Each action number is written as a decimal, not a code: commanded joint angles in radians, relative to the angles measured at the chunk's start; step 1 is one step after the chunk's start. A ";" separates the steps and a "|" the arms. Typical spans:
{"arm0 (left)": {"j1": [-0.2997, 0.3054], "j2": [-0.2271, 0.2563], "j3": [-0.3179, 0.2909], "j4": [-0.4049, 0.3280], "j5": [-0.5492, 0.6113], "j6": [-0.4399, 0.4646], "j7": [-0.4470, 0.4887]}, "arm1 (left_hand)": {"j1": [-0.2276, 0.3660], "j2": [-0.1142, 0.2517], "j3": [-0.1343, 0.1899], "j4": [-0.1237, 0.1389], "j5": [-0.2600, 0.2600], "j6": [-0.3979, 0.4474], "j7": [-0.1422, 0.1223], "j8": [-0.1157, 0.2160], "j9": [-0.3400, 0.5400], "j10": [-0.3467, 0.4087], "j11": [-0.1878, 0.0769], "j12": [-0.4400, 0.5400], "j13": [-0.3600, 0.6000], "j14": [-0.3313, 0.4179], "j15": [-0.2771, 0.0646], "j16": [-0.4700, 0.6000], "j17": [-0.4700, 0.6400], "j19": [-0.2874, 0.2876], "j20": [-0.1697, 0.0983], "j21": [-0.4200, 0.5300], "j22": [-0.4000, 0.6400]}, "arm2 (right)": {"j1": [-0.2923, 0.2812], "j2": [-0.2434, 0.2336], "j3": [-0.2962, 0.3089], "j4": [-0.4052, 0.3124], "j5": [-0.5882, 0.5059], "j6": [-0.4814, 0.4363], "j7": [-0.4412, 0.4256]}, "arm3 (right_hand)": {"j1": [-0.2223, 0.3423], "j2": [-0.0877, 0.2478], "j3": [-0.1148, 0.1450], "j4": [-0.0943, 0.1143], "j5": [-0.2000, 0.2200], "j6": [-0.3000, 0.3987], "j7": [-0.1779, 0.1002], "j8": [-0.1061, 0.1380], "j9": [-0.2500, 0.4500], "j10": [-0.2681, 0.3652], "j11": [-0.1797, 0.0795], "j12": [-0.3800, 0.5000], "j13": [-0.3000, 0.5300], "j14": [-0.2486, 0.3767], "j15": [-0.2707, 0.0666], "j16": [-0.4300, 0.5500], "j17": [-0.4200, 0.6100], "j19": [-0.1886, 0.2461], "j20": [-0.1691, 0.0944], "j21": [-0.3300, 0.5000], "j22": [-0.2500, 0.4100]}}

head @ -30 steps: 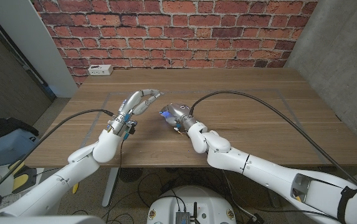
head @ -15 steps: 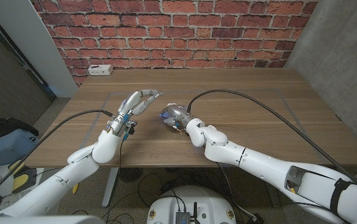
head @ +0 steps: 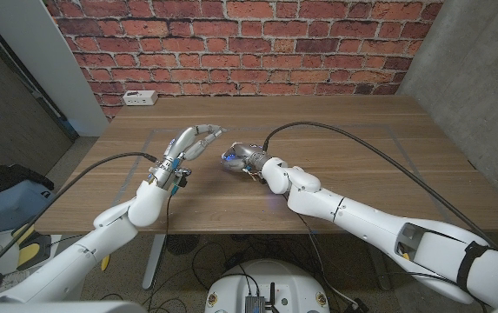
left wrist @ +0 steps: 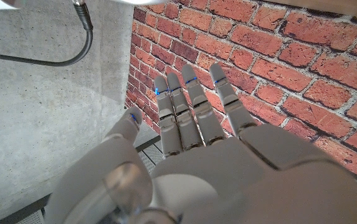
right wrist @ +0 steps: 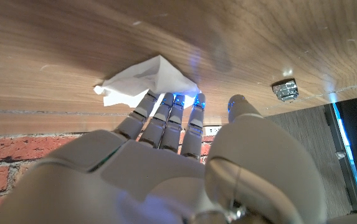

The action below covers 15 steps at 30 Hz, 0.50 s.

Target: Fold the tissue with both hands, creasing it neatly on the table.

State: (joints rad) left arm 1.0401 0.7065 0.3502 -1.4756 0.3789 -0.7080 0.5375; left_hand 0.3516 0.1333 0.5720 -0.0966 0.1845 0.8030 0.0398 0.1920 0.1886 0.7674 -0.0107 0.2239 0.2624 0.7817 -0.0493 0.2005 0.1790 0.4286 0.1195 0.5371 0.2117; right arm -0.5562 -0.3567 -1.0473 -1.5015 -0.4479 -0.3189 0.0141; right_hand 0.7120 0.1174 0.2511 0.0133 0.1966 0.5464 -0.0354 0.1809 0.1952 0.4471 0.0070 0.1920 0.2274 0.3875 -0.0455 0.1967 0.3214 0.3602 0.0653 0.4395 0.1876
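White tissue [right wrist: 144, 81] at right hand [right wrist: 166, 149] fingertips; no legible writing.

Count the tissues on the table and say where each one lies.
1. A single white tissue lies crumpled on the wooden table, at the fingertips of the right hand, which partly hides it in the head view. Another underneath cannot be ruled out.

Both arms glossy white plastic w/ rounded segments, black cables looping off the wrists. Left hand [head: 189, 145] & right hand [head: 242, 158] are silver-grey w/ tiny blue LEDs on the fingers [left wrist: 190, 112].
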 commanded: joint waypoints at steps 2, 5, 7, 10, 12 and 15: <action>-0.027 -0.005 0.017 0.018 -0.008 -0.004 -0.023 | -0.009 0.001 0.008 0.000 -0.001 -0.005 0.000 0.000 0.004 0.000 -0.002 0.002 0.006 0.011 -0.003 0.007 0.004 0.005 -0.004 0.004 0.003 | -0.084 -0.040 0.072 -0.020 0.047 0.130 -0.203 | 0.006 0.011 0.015 -0.013 0.011 -0.012 -0.005 0.005 -0.001 -0.026 -0.024 -0.004 -0.003 -0.016 -0.056 -0.005 -0.016 0.001 0.020 -0.005 0.003; -0.033 -0.006 0.021 0.022 -0.010 -0.004 -0.028 | -0.011 0.001 0.009 0.000 -0.001 -0.005 0.001 0.000 0.004 -0.001 -0.004 0.002 0.006 0.010 -0.002 0.006 0.004 0.005 -0.004 0.004 0.003 | -0.105 -0.043 0.084 -0.022 0.036 0.155 -0.263 | 0.000 0.010 0.016 -0.015 0.011 0.027 0.000 0.021 -0.001 -0.012 -0.024 0.005 -0.005 -0.001 -0.053 0.004 -0.024 0.000 0.022 -0.007 0.003; -0.036 -0.007 0.023 0.023 -0.012 -0.005 -0.031 | -0.012 0.001 0.010 -0.001 -0.001 -0.005 0.002 0.000 0.004 0.000 -0.002 0.002 0.006 0.009 -0.003 0.006 0.004 0.005 -0.003 0.004 0.003 | -0.115 -0.046 0.088 -0.024 0.024 0.160 -0.290 | -0.014 0.017 0.015 -0.012 0.010 0.070 0.012 0.035 -0.001 0.026 -0.012 0.020 -0.005 0.034 -0.049 0.024 -0.024 0.012 0.021 -0.005 0.003; -0.041 -0.007 0.026 0.025 -0.012 -0.002 -0.036 | -0.013 0.001 0.011 -0.001 -0.001 -0.005 0.002 0.001 0.004 0.000 -0.003 0.002 0.006 0.008 -0.001 0.005 0.004 0.004 -0.004 0.005 0.004 | -0.129 -0.047 0.093 -0.022 0.007 0.173 -0.331 | -0.012 0.023 0.018 -0.027 0.011 0.129 0.022 0.052 -0.002 0.066 -0.011 0.034 -0.005 0.066 -0.064 0.050 -0.012 0.022 0.021 -0.004 0.003; -0.043 -0.008 0.029 0.026 -0.013 0.001 -0.039 | -0.014 0.001 0.012 -0.001 -0.001 -0.006 0.000 0.001 0.004 -0.001 -0.001 0.002 0.006 0.009 -0.001 0.006 0.004 0.005 -0.004 0.005 0.004 | -0.137 -0.049 0.096 -0.024 -0.004 0.179 -0.352 | -0.006 0.030 0.022 -0.037 0.013 0.151 0.032 0.056 -0.002 0.090 -0.005 0.042 -0.003 0.083 -0.061 0.065 -0.003 0.028 0.020 -0.003 0.003; -0.047 -0.008 0.032 0.026 -0.013 0.005 -0.043 | -0.015 0.000 0.013 -0.001 -0.001 -0.006 0.002 0.001 0.004 0.000 -0.004 0.002 0.007 0.010 -0.001 0.006 0.004 0.005 -0.004 0.005 0.004 | -0.150 -0.052 0.096 -0.035 -0.035 0.174 -0.386 | 0.016 0.038 0.034 -0.063 0.015 0.178 0.028 0.060 -0.002 0.120 -0.004 0.056 0.005 0.130 -0.072 0.102 0.021 0.044 0.015 0.002 0.003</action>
State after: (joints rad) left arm 1.0093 0.7010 0.3703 -1.4565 0.3696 -0.7106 0.5107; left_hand 0.3430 0.1353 0.5791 -0.0980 0.1845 0.7997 0.0432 0.1922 0.1886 0.7674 -0.0107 0.2239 0.2679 0.7845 -0.0464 0.2004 0.1790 0.4285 0.1195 0.5372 0.2116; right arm -0.6548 -0.3949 -0.9756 -1.5186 -0.4298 -0.1876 -0.2312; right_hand 0.7142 0.1458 0.2775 -0.0286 0.2042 0.6977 -0.0051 0.2336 0.1904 0.5394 0.0002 0.2356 0.2239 0.4821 -0.0465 0.2690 0.3209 0.3847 0.0838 0.4364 0.1905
